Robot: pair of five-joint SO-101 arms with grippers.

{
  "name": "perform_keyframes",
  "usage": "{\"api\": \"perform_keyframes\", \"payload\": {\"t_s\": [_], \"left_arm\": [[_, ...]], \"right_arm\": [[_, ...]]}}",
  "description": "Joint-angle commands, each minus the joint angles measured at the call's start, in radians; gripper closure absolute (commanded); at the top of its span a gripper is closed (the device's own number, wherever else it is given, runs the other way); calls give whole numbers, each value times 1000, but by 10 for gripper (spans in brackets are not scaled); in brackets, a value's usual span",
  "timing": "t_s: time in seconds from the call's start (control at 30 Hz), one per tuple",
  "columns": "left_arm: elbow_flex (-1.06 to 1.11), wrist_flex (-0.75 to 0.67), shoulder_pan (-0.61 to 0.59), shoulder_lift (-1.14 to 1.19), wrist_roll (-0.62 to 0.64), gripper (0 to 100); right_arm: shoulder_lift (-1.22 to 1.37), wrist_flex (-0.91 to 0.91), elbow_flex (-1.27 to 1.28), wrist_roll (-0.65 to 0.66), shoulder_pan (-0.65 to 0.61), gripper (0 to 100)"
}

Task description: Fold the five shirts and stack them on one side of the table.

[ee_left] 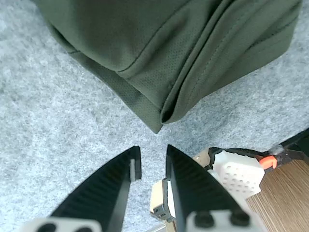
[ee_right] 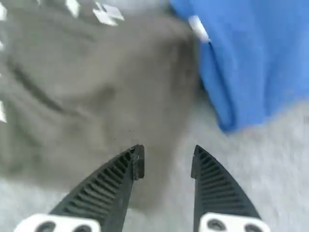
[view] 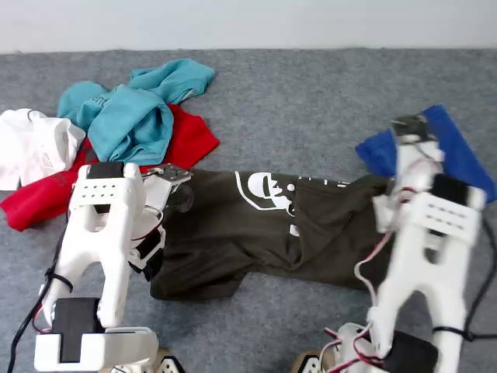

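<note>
Since the dark shirt (view: 233, 233) lay spread but rumpled across the middle of the frame, the step in hand looked like taking hold of its edges for a fold. To do that well, each claw would probably need to pinch a single clean layer at the hem and not a bunched wad, and the two lifts should stay level so the cloth does not drag across the grey desk (view: 311, 101). The left claw (ee_left: 153, 157), at the lower left of the high view, was parted only narrowly and held nothing. The shirt's doubled corner (ee_left: 169, 48) sat just beyond its tips, apart from them. The right claw (ee_right: 168, 157), at the right of the high view, was spread wider and empty. One of its fingers hung over the dark shirt's edge (ee_right: 87, 87) and the other over bare desk near the blue shirt (ee_right: 256, 58). The blue shirt (view: 458, 155) touched the dark one at the upper right, so a careless pinch there might catch both. A teal shirt (view: 132, 116) lay on a red shirt (view: 190, 136) at the upper left, beside a white shirt (view: 31, 148).
</note>
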Motion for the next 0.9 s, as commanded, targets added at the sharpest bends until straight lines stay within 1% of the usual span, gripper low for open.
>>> {"api": "perform_keyframes", "payload": {"t_s": [0.0, 0.27, 0.37, 0.57, 0.7, 0.87], "left_arm": [[2, 25, 3, -32, 11, 909], [2, 9, 3, -31, 12, 908], [2, 9, 3, -31, 12, 908], [2, 9, 3, -31, 57, 908], [2, 9, 3, -31, 57, 908], [2, 9, 3, -31, 57, 908]], "right_arm": [[1, -137, 23, -78, -157, 831], [113, -308, 31, -81, -337, 831], [174, -361, 29, -80, -374, 831], [323, -417, 26, -77, -337, 831], [355, -378, 31, -26, -309, 831], [361, -308, 34, 2, -251, 831]]}}
